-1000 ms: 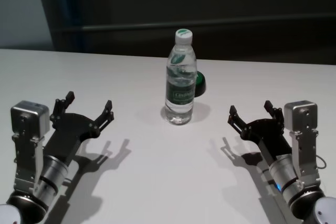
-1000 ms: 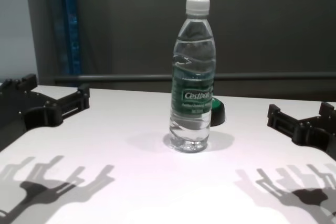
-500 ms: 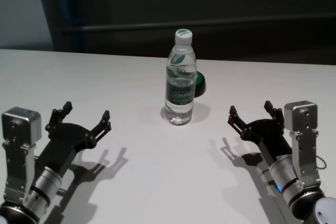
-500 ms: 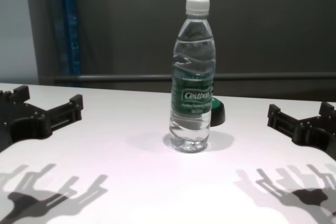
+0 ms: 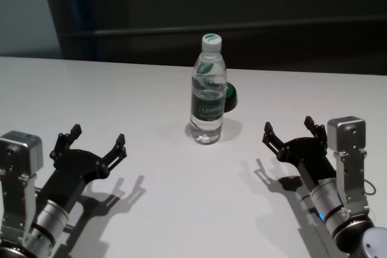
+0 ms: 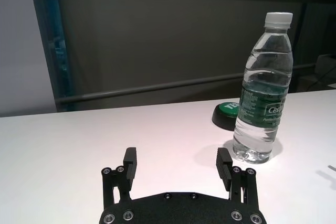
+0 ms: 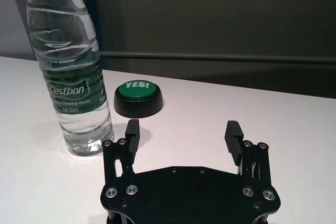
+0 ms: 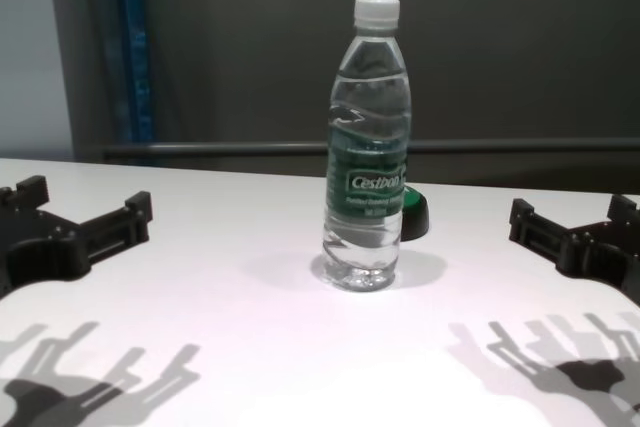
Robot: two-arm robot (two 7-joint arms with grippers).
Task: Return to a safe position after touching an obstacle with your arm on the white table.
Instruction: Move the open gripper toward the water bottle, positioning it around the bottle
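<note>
The obstacle, a clear water bottle (image 5: 208, 92) with a white cap and dark green Cestbon label, stands upright mid-table on the white table (image 5: 121, 95). It also shows in the chest view (image 8: 369, 147), the left wrist view (image 6: 263, 90) and the right wrist view (image 7: 68, 61). My left gripper (image 5: 89, 141) is open and empty at the near left, well apart from the bottle; it also shows in the chest view (image 8: 85, 210) and the left wrist view (image 6: 177, 162). My right gripper (image 5: 289, 129) is open and empty at the near right, seen too in the right wrist view (image 7: 182, 132).
A low black puck with a green YES! top (image 7: 138, 98) sits just behind the bottle, to its right (image 5: 230, 96). A dark wall with a rail runs behind the table's far edge (image 5: 290, 70).
My left arm has drawn back toward me and to the left, away from the bottle. The bottle and the right arm have not moved.
</note>
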